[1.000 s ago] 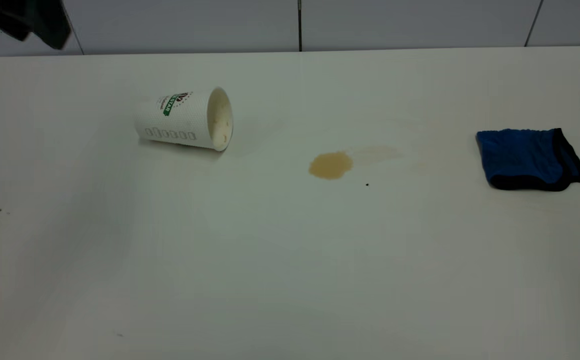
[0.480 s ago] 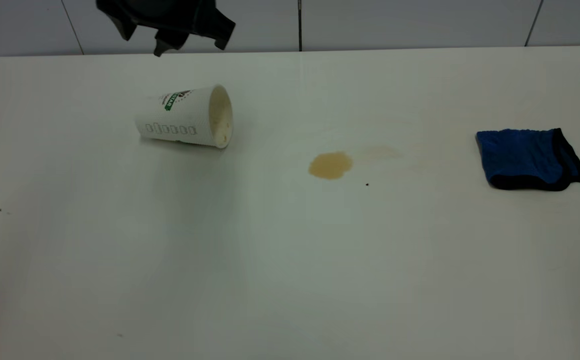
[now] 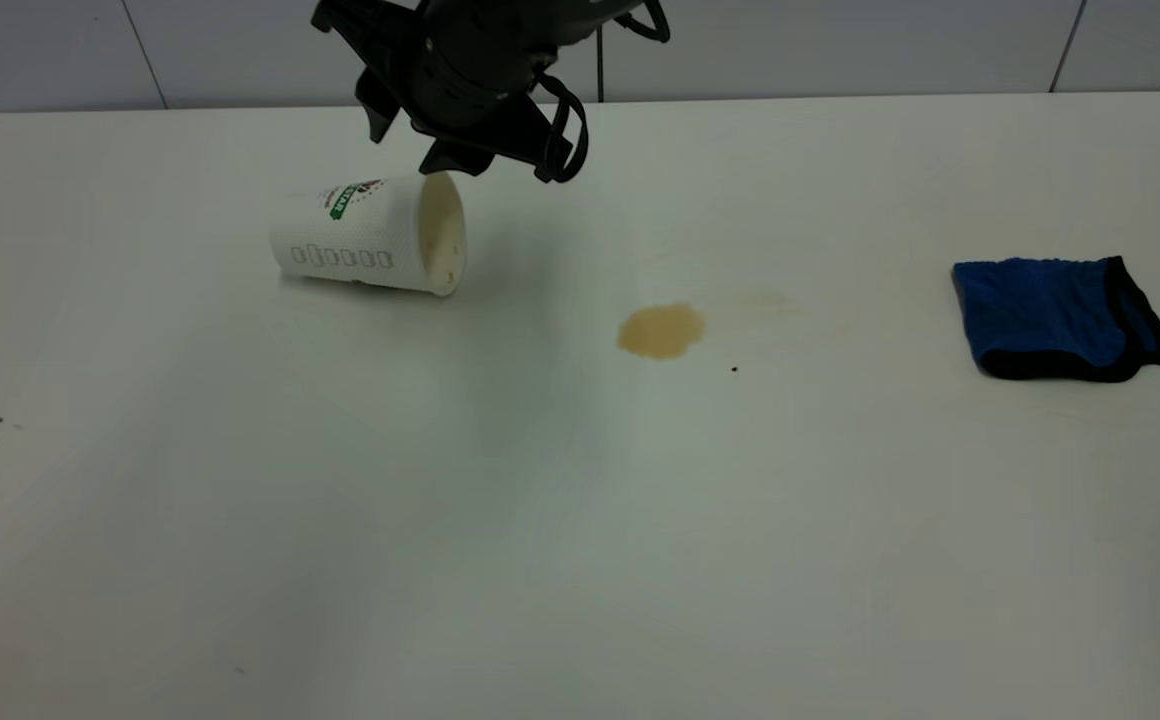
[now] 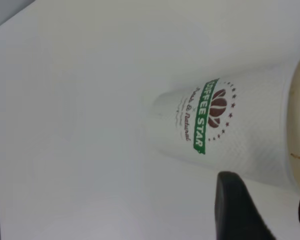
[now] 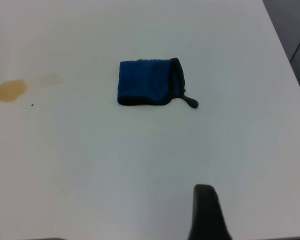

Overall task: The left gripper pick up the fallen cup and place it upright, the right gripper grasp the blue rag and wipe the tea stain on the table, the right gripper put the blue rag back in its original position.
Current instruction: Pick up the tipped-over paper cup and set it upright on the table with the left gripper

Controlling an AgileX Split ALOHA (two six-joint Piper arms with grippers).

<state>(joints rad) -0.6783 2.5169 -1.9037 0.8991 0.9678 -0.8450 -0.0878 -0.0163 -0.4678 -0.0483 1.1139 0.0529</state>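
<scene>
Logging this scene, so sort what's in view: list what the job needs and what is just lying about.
Needed for the job:
- white paper cup with a green logo band, lying on its side
- tan tea stain
- folded blue rag with black trim
- left gripper, above the cup

Just lying about:
- small dark speck near the stain
- white table underneath everything

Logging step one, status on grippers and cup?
Left gripper open, above the fallen white paper cup, not touching. Right gripper idle, off the folded blue rag. Tan tea stain unwiped. Nothing in the way.
</scene>
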